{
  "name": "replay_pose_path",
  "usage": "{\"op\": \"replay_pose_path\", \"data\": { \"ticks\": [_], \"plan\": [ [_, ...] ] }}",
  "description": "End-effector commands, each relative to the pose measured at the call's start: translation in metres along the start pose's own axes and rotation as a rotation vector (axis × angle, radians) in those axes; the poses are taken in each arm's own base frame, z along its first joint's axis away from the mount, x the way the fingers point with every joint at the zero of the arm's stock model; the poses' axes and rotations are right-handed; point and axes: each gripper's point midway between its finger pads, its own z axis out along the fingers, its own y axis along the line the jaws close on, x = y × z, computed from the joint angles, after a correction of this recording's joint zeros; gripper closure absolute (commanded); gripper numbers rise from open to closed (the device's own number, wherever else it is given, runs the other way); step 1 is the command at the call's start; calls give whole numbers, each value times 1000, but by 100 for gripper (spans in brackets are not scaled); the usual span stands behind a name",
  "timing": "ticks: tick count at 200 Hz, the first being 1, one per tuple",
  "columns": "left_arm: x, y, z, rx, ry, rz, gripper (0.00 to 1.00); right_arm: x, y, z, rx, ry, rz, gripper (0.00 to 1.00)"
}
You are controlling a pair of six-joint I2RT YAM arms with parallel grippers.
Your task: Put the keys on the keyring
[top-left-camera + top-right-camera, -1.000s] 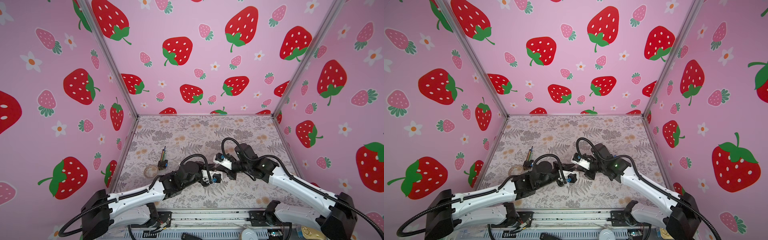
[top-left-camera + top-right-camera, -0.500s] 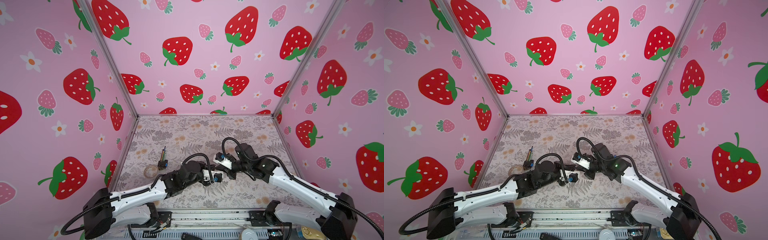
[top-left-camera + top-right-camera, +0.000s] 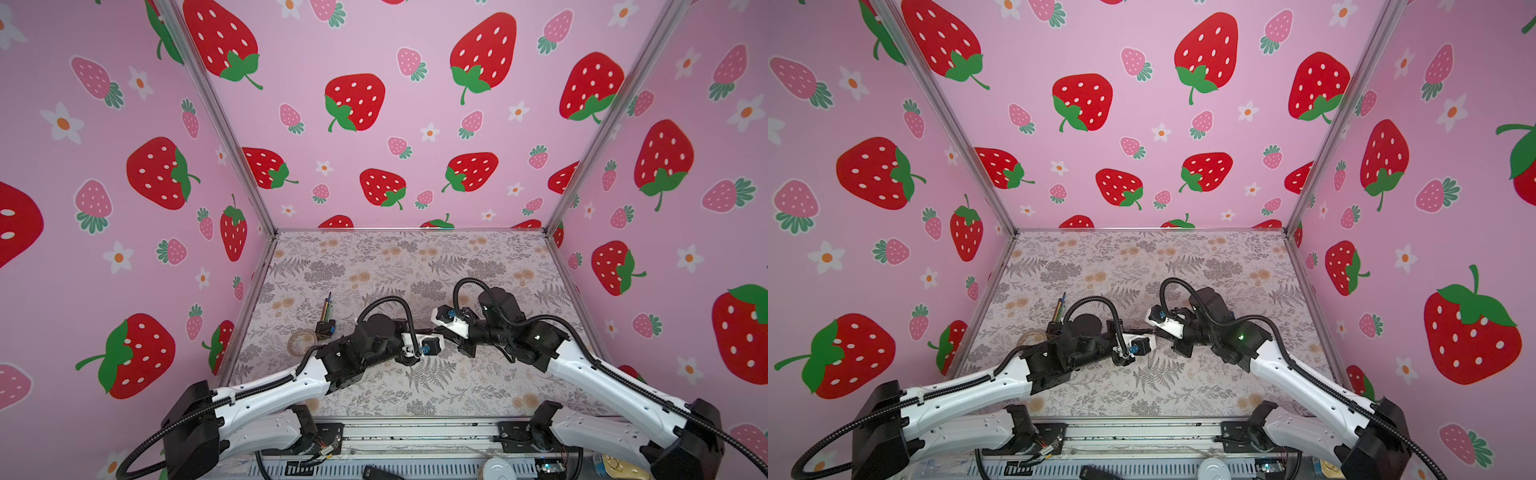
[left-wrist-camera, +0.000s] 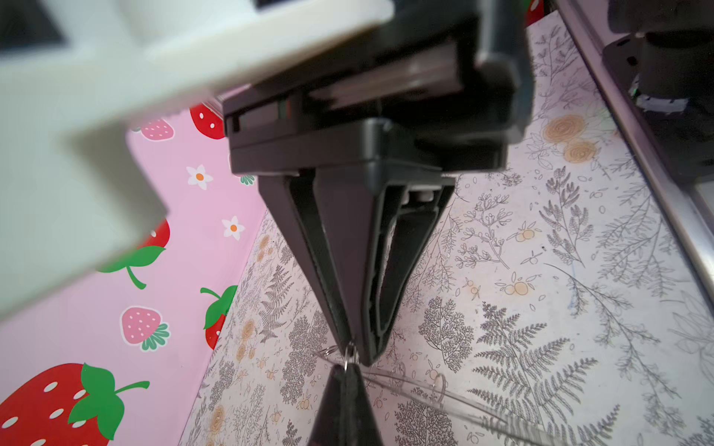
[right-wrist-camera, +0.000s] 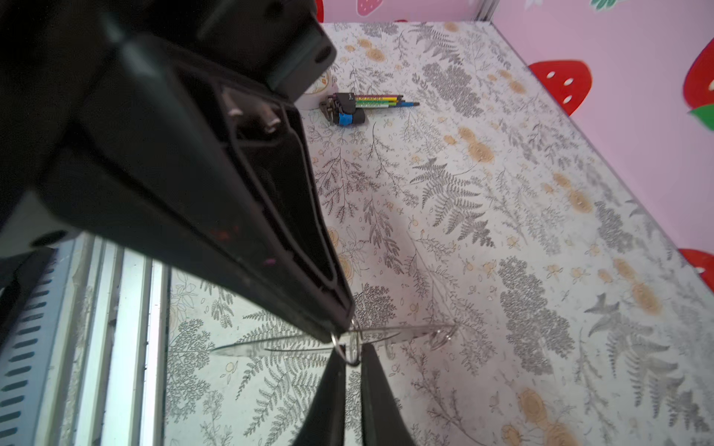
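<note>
Both grippers meet tip to tip well above the middle of the table, left gripper [image 3: 432, 334] facing right gripper [image 3: 441, 330]. In the left wrist view the left gripper [image 4: 346, 368] is shut on a tiny silver loop [image 4: 350, 353], with the thin pale ring running off to the right. The right gripper [image 4: 361, 357] comes in from the opposite side. In the right wrist view the right gripper [image 5: 351, 357] has a narrow gap, and the silver loop [image 5: 349, 353] stands in it. The keyring [image 5: 270, 341] appears edge-on as a thin pale disc, level with the tips. Another small loop [image 4: 440, 386] hangs on it.
A set of coloured hex keys [image 3: 326, 318] and a pale tape roll [image 3: 302, 341] lie to the left of the left arm. Pink strawberry walls close in the left, back and right. A metal rail [image 5: 116, 328] runs along the front edge.
The left jaws have closed fully and the right jaws have parted a little. Both arms stay almost where they were, tips together.
</note>
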Motion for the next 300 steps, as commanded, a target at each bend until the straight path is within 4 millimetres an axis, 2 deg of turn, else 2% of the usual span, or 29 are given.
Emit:
{"op": "replay_pose_path", "data": {
  "ticks": [1,16,55,70,127,175,237,300],
  "plan": [
    [-10,-4,-6,51,-74,-76,100,-8,-3,-4,38,-41,-48,69],
    [-11,-1,-8,52,-96,-122,100,-7,-8,-7,70,-35,-54,65],
    [-17,12,-16,41,-196,-252,100,-7,-14,-17,143,-76,-71,64],
    [-19,14,-18,46,-228,-286,100,-4,-14,-15,142,-85,-63,64],
    [-28,21,-20,59,-326,-382,100,-8,-8,-10,103,-142,-51,70],
    [-35,23,-22,75,-397,-400,100,-19,-5,-12,73,-215,-37,73],
    [-38,22,-23,89,-410,-393,100,-16,4,-4,1,-207,-28,79],
    [-39,18,-24,110,-420,-386,100,-26,4,-13,3,-258,-51,80]
  ]
}}
